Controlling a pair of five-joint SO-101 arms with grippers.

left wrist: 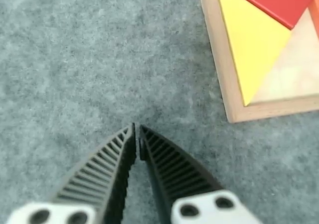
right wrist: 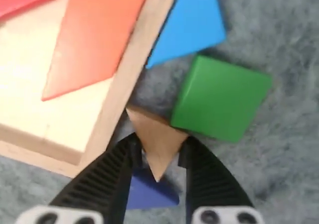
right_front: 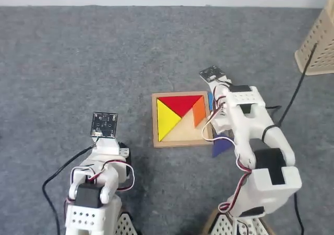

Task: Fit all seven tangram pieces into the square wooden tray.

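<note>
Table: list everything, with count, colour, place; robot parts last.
tray: 1, wooden, mid-table
red triangle: 1, red, in tray
yellow triangle: 1, yellow, in tray
orange piece: 1, orange, in tray
blue piece: 1, blue, outside tray's edge
green square: 1, green, beside blue piece
tan triangle: 1, tan, in right claw
navy triangle: 1, navy, by right claw
box: 1, beige, far corner
left claw: 1, black, shut, over carpet
right claw: 1, black, gripping tan triangle
</note>
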